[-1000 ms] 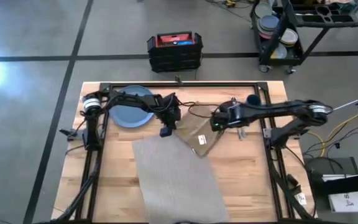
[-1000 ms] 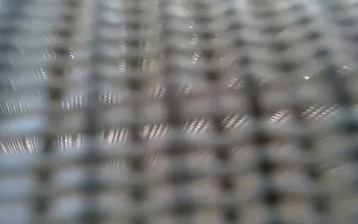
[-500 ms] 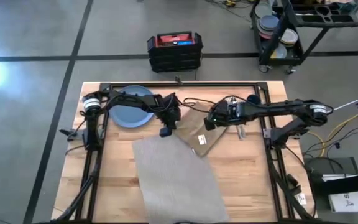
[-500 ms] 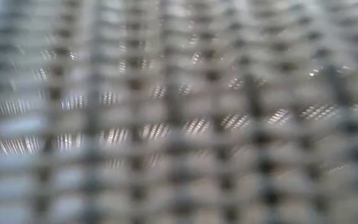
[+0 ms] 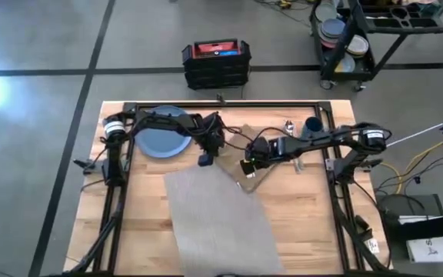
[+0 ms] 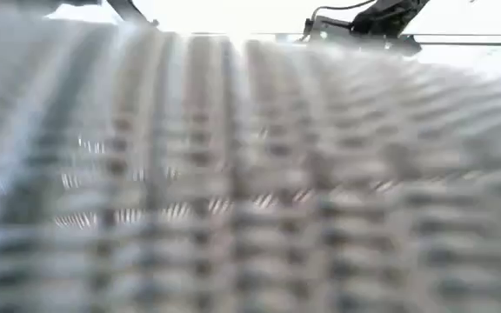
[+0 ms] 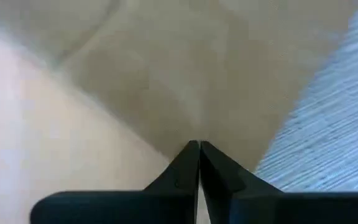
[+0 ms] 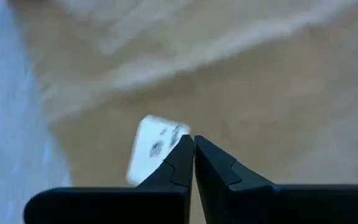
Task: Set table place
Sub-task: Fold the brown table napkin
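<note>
A tan folded napkin (image 5: 263, 174) lies on the wood table, its near left part over the far corner of the grey placemat (image 5: 218, 223). My left gripper (image 5: 204, 159) is shut at the napkin's left corner. My right gripper (image 5: 248, 167) is shut over the napkin, beside its white tag (image 8: 155, 149). The blue plate (image 5: 162, 141) lies far left, under the left arm. The dark-blue cup (image 5: 312, 123) stands at the far right, with silver cutlery (image 5: 298, 160) lying near it. The placemat (image 6: 250, 174) fills most of the low view. My left gripper has its two shut fingertips over the napkin's corner (image 7: 194, 134); whether they pinch any cloth, one layer or several, I cannot tell. The napkin lies flat on the table and the placemat (image 7: 328, 143). My right gripper's shut fingertips (image 8: 182, 152) meet the napkin (image 8: 278, 93) right beside the tag, coming from the table's right. Whether they hold any cloth, I cannot tell.
A black frame rail (image 5: 221, 105) runs round the table top. A black and red case (image 5: 216, 63) sits on the floor beyond the far edge. A black cart (image 5: 360, 38) with stacked dishes stands far right. Bare wood lies right of the placemat.
My right gripper has travelled toward the table's left and a little toward its near edge, from the napkin's right part to the tag. In the low view the placemat weave has dropped, uncovering a strip of room and an arm at the top.
</note>
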`<action>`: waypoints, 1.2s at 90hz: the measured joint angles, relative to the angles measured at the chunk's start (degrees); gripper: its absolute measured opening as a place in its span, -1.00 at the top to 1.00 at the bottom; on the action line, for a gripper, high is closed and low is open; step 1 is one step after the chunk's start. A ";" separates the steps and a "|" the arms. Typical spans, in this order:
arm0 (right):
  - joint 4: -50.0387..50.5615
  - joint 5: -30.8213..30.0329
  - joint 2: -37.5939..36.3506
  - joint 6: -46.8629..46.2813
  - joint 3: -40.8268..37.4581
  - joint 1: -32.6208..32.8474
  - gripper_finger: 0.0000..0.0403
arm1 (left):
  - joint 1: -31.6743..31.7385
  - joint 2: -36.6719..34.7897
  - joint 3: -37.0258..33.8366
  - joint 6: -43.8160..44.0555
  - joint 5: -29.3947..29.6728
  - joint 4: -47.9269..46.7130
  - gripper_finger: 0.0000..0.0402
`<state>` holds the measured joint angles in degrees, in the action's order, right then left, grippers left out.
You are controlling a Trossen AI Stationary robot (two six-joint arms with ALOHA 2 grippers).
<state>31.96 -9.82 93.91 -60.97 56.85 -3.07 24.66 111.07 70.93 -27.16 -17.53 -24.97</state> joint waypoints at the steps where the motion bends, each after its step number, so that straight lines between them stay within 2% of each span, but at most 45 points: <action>1: 0.02 -0.01 -0.03 -0.23 0.00 0.22 1.00 | 0.23 0.00 0.23 -0.34 0.13 -0.24 1.00; 19: 0.03 -0.67 -0.68 -3.47 -0.01 3.22 1.00 | 5.18 -0.02 5.97 -3.49 1.10 -6.08 1.00; 34: -0.75 -0.63 -1.10 -3.61 -0.01 4.03 1.00 | 6.78 -0.22 14.16 -2.21 0.62 -17.99 1.00; 40: -0.93 -0.73 -1.34 -3.74 0.01 4.09 1.00 | 6.42 -0.31 16.35 -2.02 -0.85 -23.67 1.00; 47: -0.90 -1.90 -1.57 -3.78 0.01 4.09 1.00 | 5.06 -0.35 16.84 -0.75 -5.26 -28.72 1.00; 55: -0.93 -3.61 -1.92 -3.82 0.01 4.00 1.00 | 1.80 -0.45 14.89 0.04 -9.38 -30.64 1.00; 67: -0.97 -4.26 -2.02 -3.41 0.01 3.17 1.00 | -4.58 -0.63 9.82 0.49 -10.00 -28.96 1.00; 85: -0.84 -4.28 -2.02 -1.91 0.01 2.24 1.00 | -12.44 -0.83 -0.45 4.32 -9.20 -18.06 1.00; 96: -0.60 -4.15 -2.02 -0.90 0.01 1.90 1.00 | -13.28 -1.83 -5.96 8.06 -8.48 -10.31 1.00; 108: -0.21 -3.71 -2.02 -0.70 0.01 1.90 1.00 | -11.65 -2.62 -9.44 9.29 -9.47 -6.94 1.00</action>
<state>31.75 -13.53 91.90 -61.67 56.86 -1.17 13.02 108.45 61.49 -17.87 -27.00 -31.91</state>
